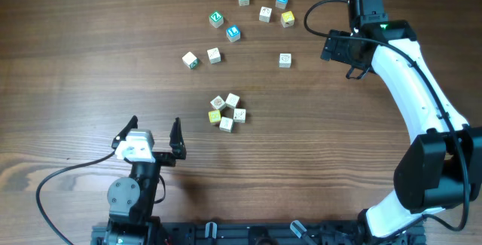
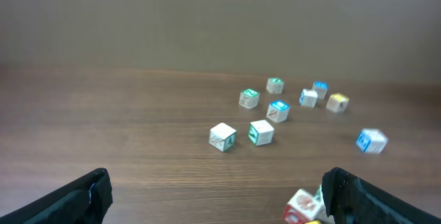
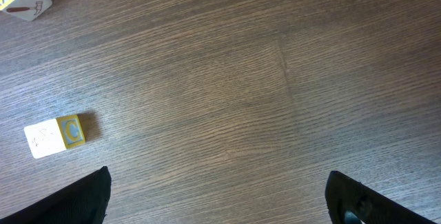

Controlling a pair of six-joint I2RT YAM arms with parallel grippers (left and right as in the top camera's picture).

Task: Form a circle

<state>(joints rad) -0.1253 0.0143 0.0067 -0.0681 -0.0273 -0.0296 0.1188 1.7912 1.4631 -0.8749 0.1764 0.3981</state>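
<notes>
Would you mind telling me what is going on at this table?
Two robot arms are forming a circle from small letter cubes. A tight ring of five cubes sits on the table, with loose cubes scattered beyond it. Neither arm holds anything: the left claw is open near the ring, and the right claw is open near the loose cubes.

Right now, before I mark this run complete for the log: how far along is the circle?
Looks done: five cubes sit packed in a small ring, the circle, mid-table. In hand: nothing. The left gripper and right gripper are both open, empty and apart from it. Left: probably nothing but a check. The loose cubes farther back lie scattered outside it.
</notes>
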